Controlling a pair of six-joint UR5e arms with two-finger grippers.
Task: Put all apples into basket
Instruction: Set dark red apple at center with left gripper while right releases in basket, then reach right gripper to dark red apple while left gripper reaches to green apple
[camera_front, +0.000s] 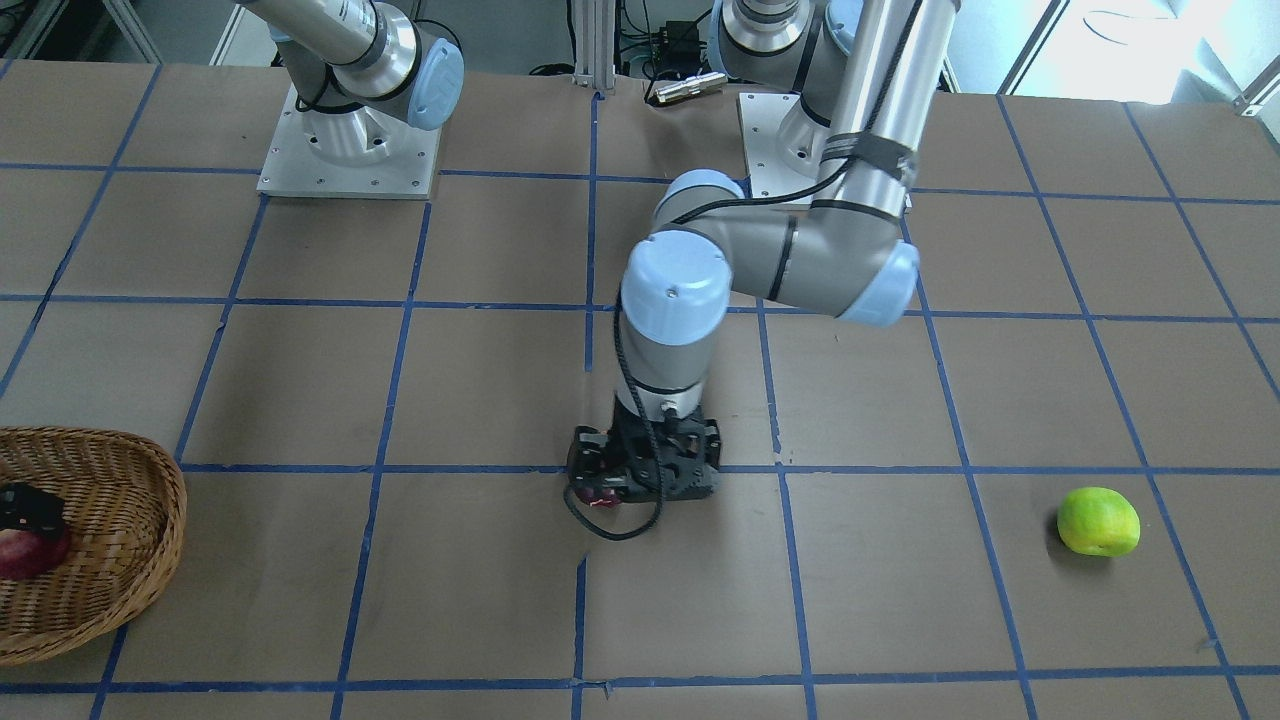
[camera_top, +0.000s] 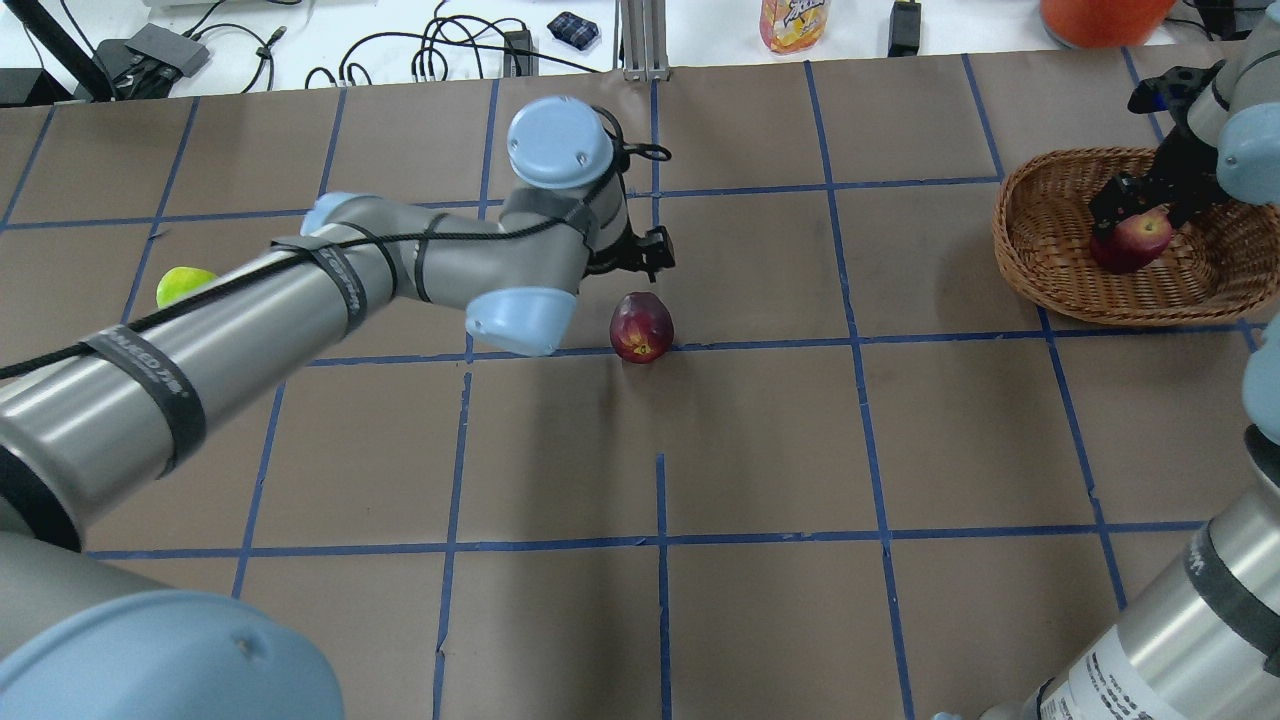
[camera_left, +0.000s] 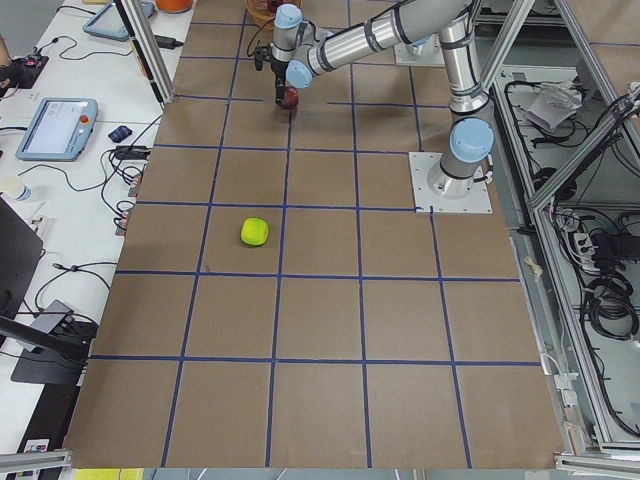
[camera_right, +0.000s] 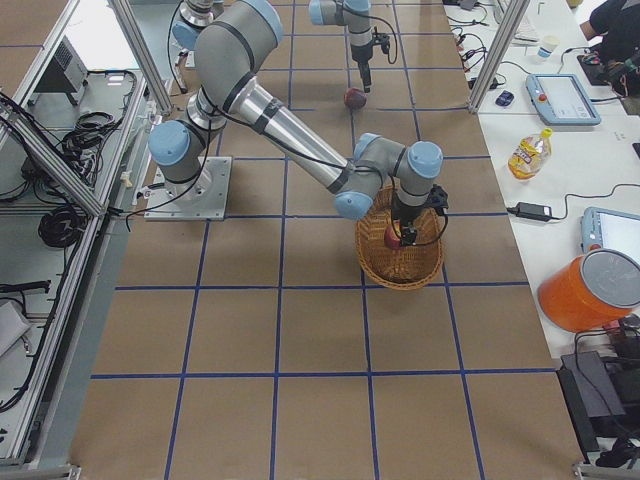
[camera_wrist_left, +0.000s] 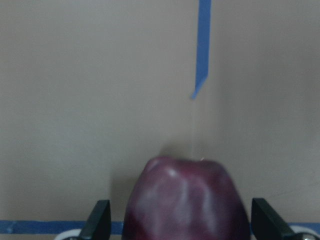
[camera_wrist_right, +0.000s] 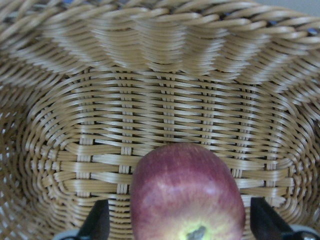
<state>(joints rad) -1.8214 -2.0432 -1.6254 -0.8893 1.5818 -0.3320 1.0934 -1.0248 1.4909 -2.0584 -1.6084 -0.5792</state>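
Observation:
The dark maroon apple (camera_top: 641, 327) lies near the table's middle. My left gripper (camera_top: 640, 262) hangs over it and is open; in the left wrist view its fingers (camera_wrist_left: 100, 222) stand on either side of the apple (camera_wrist_left: 185, 200) with gaps. The wicker basket (camera_top: 1040, 260) sits at the table's far right. My right gripper (camera_top: 1140, 200) is inside it and open, with fingers (camera_wrist_right: 97, 222) on either side of the red apple (camera_wrist_right: 187, 190), which rests against the basket floor (camera_wrist_right: 170, 100). The yellow-green apple (camera_top: 183, 285) lies alone at the far left, but on the right in the front-facing view (camera_front: 1098, 521).
My left arm (camera_top: 330, 290) stretches high across the table's left half, well away from the green apple. An orange drink bottle (camera_top: 795, 20), cables and an orange container (camera_top: 1100, 10) stand beyond the far edge. The arm bases (camera_front: 350, 150) are bolted at the robot's side.

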